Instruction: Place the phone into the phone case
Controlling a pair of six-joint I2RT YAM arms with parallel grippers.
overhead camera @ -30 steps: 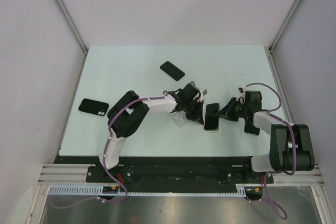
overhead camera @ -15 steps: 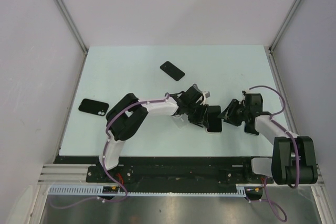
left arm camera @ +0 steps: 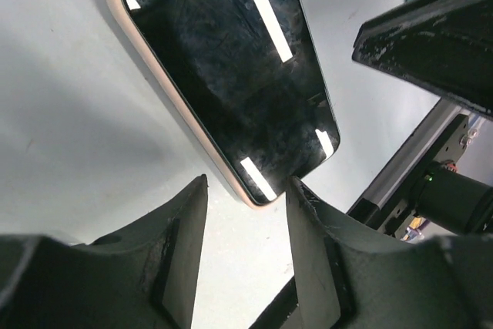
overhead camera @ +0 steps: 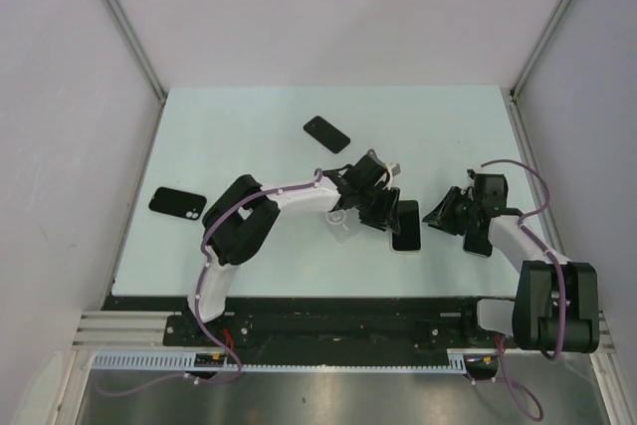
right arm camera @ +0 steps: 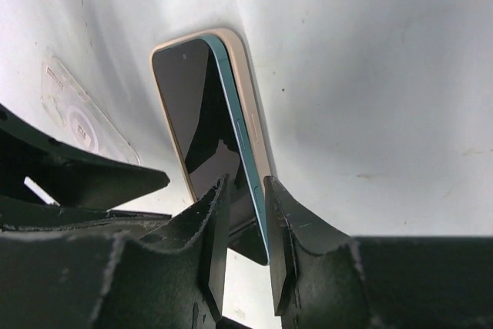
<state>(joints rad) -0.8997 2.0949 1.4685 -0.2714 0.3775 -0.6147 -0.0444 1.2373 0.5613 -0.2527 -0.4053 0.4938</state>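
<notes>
One phone (right arm camera: 196, 121) edge sits proud of the case (right arm camera: 248, 105); left hand (left arm camera: 246, 186) released, right hand (right arm camera: 246, 182) clear of it; nudging could unseat it.

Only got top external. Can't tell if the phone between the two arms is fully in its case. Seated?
Observer: Not fully. The right wrist view shows the phone tilted, with its teal edge standing above the rim of the beige case along one long side.
Operator: Left tool holding it?
Observer: No. In the left wrist view the left tool is open, its fingers apart at the phone's corner and not clamping it.
Operator: Right tool?
Observer: The right tool has its fingers clear of the phone, just off its right long side. They don't pinch it.
</notes>
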